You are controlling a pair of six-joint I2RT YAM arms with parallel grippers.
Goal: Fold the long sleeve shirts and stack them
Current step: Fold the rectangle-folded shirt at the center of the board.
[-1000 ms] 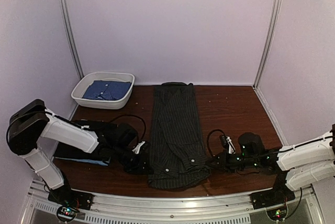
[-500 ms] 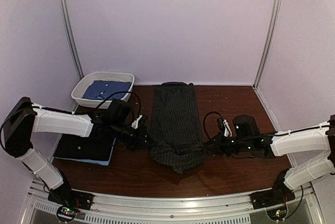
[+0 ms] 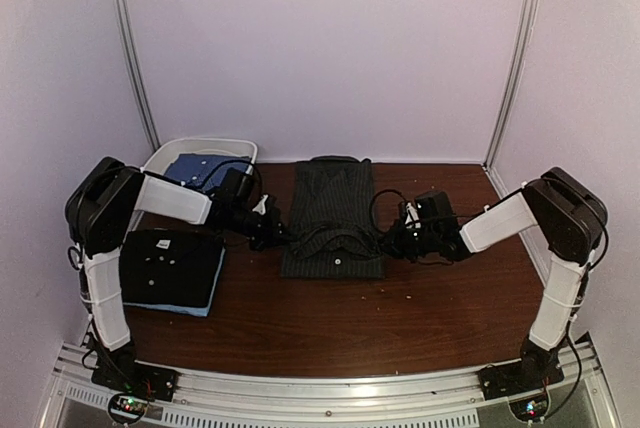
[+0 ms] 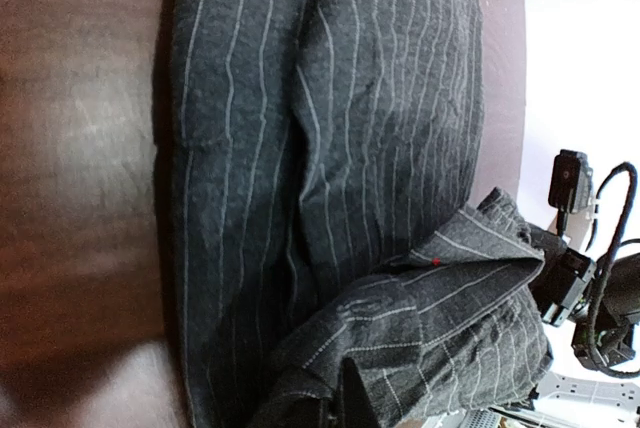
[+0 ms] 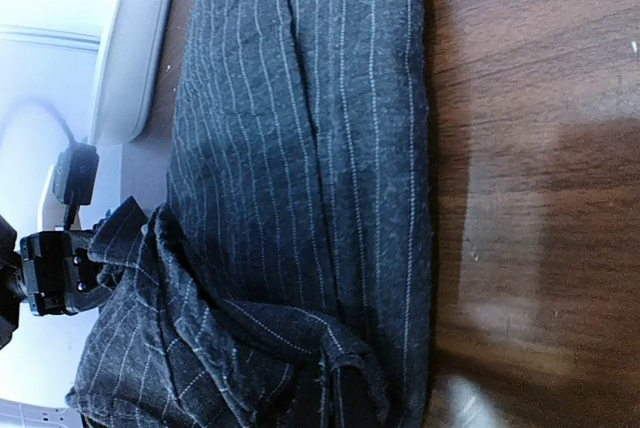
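The dark charcoal pinstriped shirt lies lengthwise at the table's centre, its near end lifted and doubled back over the rest. My left gripper is shut on the left corner of that lifted fold, and my right gripper is shut on the right corner. In the left wrist view the pinstriped shirt bunches over my left gripper. The right wrist view shows the same shirt held in my right gripper. A folded black shirt with white buttons rests on a light blue one at the left.
A white oval tub at the back left holds a blue shirt. Pale walls with metal rails close in the brown table on three sides. The opposite gripper shows at the left wrist view's edge.
Both grippers have carried the shirt's near end away from the front edge toward the back, folding it over the rest. Both arms now reach further out.
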